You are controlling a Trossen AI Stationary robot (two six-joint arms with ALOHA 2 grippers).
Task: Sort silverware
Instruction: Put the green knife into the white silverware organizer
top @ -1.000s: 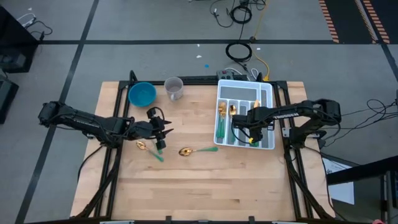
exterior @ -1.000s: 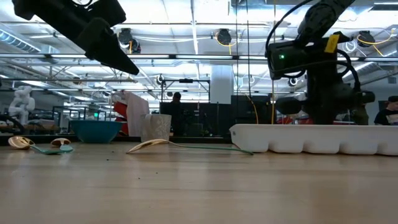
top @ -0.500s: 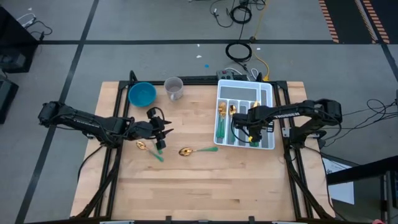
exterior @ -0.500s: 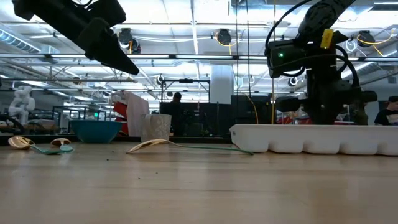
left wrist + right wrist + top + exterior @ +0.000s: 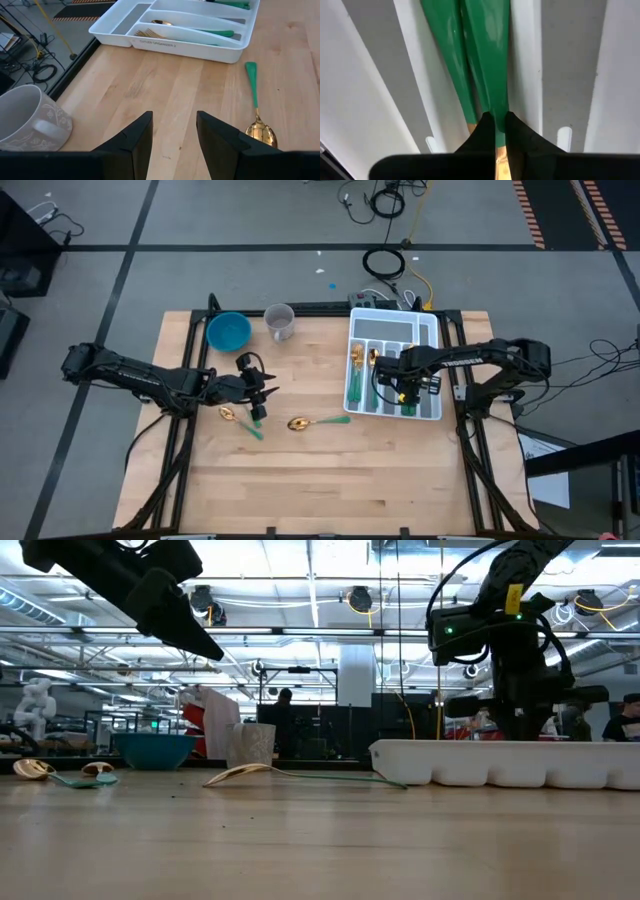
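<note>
We log the scene against the white organizer tray point(image 5: 432, 370), working left to right.

Far to the tray's left, the left gripper point(image 5: 262, 392) hangs above the wooden table point(image 5: 300, 470), fingers point(image 5: 135, 137) spread apart with nothing between them. Below and beside it lie 2 loose pieces of silverware: a gold-headed piece point(image 5: 228, 414) next to a green handle point(image 5: 252, 429), its type unclear to us. Beyond that gripper sit a blue bowl point(image 5: 228, 331) and a pale cup point(image 5: 280, 321).

Between the left gripper and the tray lies 1 gold spoon point(image 5: 298, 423), its green handle pointing toward the tray and stopping just short of the tray's near wall.

Inside the tray, the leftmost compartments hold green-handled, gold-headed pieces point(image 5: 356, 375); the left wrist view shows a fork point(image 5: 150, 34) in 1 slot.

The right gripper point(image 5: 405, 387) is down in the tray. Its fingers point(image 5: 512, 131) are pressed together, pinching a thin gold-and-green utensil point(image 5: 490, 75) lying alongside another green handle point(image 5: 445, 60) in a narrow compartment.
</note>
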